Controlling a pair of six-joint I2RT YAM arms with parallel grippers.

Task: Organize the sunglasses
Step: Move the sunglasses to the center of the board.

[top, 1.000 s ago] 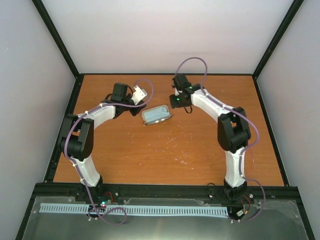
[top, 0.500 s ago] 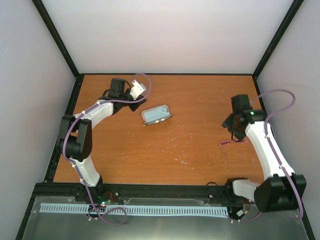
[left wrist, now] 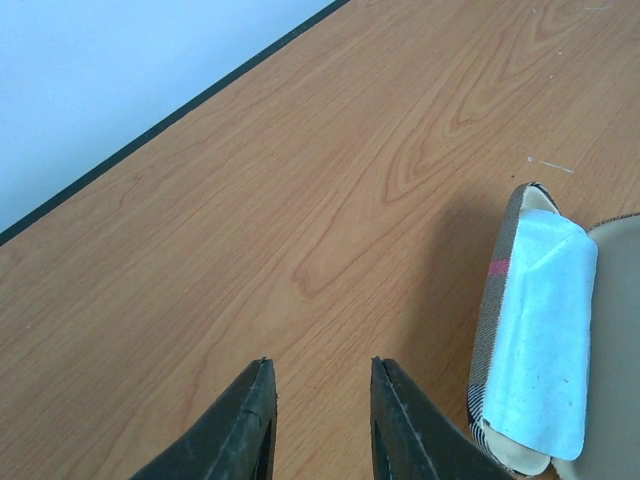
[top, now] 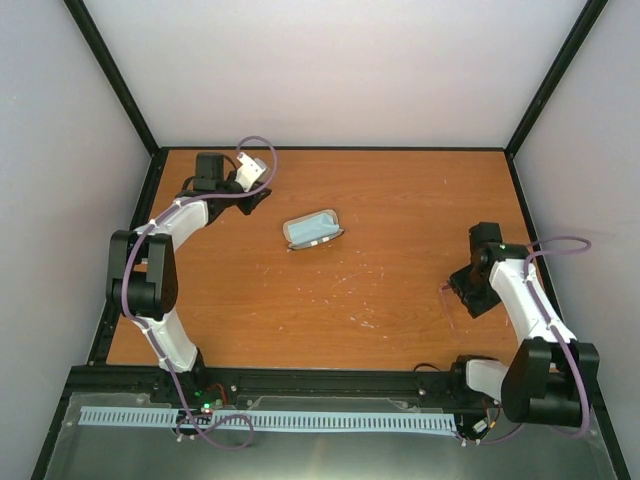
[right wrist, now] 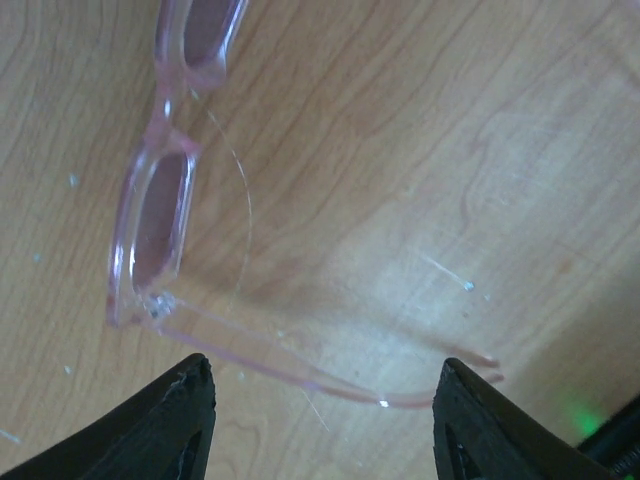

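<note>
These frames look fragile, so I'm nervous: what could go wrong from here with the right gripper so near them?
The open right gripper straddles one slim, spread arm of the sunglasses; closing there might bend it or let it slip. The cloth lies inside the open case, so the glasses may not seat properly.

A lab test cell: black-framed white panels (top: 340,70) enclose a wooden tabletop (top: 300,300)
</note>
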